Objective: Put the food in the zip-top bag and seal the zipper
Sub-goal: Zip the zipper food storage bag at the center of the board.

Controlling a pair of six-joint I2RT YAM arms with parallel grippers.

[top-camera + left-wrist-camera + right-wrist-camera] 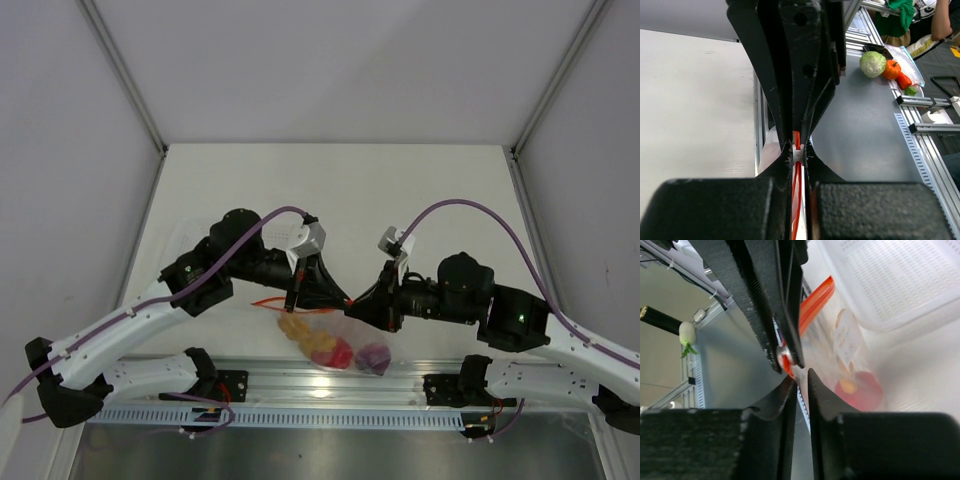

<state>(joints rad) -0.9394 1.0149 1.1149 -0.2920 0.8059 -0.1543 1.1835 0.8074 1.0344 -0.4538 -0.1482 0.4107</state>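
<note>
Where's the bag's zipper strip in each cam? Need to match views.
Top external: zipper, a short red-orange line just left of centre.
Left wrist: bottom centre, running vertically, pinched by the left gripper.
Right wrist: upper centre, slanting down-left to that same gripper's tip.
Shared landmark: the left gripper's pinch on the zipper.
</note>
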